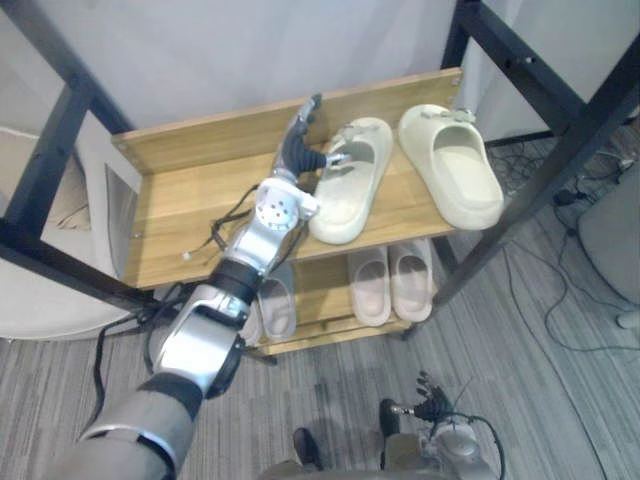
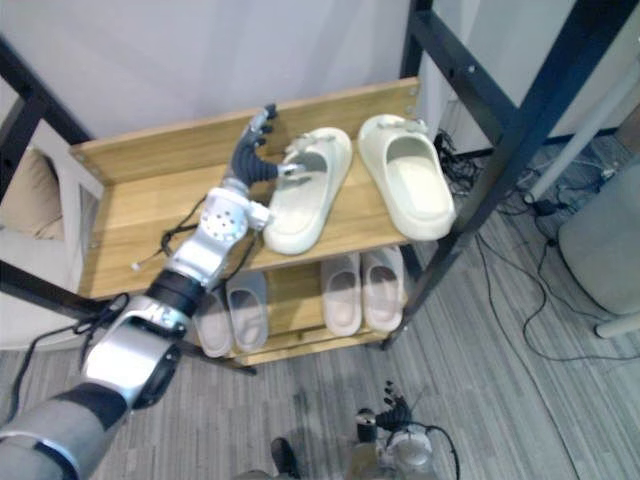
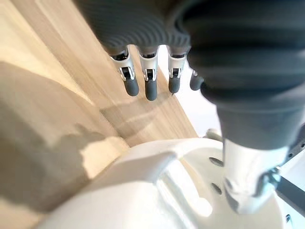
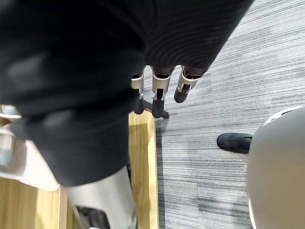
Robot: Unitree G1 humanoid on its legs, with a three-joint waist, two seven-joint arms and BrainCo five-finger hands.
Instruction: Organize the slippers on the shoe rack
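Note:
Two cream slippers lie on the top wooden shelf [image 1: 180,200] of the shoe rack. The left slipper [image 1: 345,180] lies slanted, toe away from me, and the right slipper [image 1: 455,165] lies beside it. My left hand [image 1: 300,150] hovers above the shelf against the left slipper's side, open, fingers [image 3: 150,83] straight toward the back board. Its thumb [image 3: 248,176] reaches over the slipper's strap [image 3: 157,191]. My right hand [image 1: 435,410] hangs low over the floor in front of the rack, open and holding nothing.
On the lower shelf sit a pale pink pair [image 1: 390,280] and a grey pair [image 1: 275,305]. Black frame posts [image 1: 560,150] flank the rack. Cables [image 1: 560,320] trail over the grey carpet at the right. The left half of the top shelf is bare wood.

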